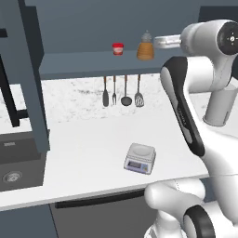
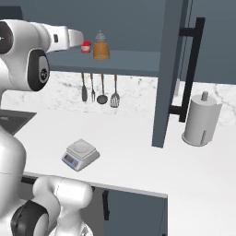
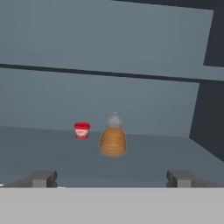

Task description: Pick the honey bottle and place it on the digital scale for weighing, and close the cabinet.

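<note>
The honey bottle [image 3: 113, 140], amber with a pale cap, stands upright on the lower shelf of the dark slate-blue cabinet [image 1: 88, 62], whose doors [image 2: 170, 69] are open. My gripper [image 3: 113, 179] is open and empty. It is level with the shelf, short of the bottle, which sits centred between the two fingertips [image 3: 43, 178] in the hand view. In the left base view the hand [image 1: 162, 42] reaches in from the right, just beside the bottle [image 1: 145, 46]. The digital scale [image 1: 140, 158] rests on the white counter below, near its front edge, with nothing on it.
A small red-lidded jar [image 3: 82, 130] stands left of the bottle on the same shelf. Several utensils [image 1: 122, 90] hang under the cabinet. A dark sink [image 1: 14, 167] lies at the left and a paper towel roll [image 2: 201, 120] stands behind the open right door.
</note>
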Motion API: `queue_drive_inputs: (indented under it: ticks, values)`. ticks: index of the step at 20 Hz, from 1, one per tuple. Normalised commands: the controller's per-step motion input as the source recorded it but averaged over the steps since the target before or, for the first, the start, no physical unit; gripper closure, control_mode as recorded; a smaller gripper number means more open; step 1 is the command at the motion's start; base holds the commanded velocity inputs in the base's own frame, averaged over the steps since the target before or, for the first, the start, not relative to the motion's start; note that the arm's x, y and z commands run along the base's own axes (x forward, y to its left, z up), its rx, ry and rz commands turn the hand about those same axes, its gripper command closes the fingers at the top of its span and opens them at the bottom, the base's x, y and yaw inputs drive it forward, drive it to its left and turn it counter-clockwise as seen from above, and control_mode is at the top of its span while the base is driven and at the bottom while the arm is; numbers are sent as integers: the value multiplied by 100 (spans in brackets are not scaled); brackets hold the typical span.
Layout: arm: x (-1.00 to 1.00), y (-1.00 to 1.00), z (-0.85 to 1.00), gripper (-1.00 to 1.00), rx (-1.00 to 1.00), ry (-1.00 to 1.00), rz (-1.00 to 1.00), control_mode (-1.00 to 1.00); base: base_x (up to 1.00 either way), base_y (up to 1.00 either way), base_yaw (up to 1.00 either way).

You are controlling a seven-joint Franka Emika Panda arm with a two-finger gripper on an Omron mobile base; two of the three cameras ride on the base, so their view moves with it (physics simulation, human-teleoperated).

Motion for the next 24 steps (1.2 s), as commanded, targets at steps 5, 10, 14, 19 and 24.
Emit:
queue_drive_inputs:
  ticks: [5,10,14,19,24]
  values:
    - [20,-1,0,-100,2,2,0,-100,0,0,0]
    - [37,0,-21,-100,1,0,0,-100,0,0,0]
    - [41,0,-31,-100,1,0,0,-100,0,0,0]
    - [27,0,-4,-100,0,-7,0,-100,0,0,0]
    - [30,0,-12,-100,0,-3,1,-100,0,0,0]
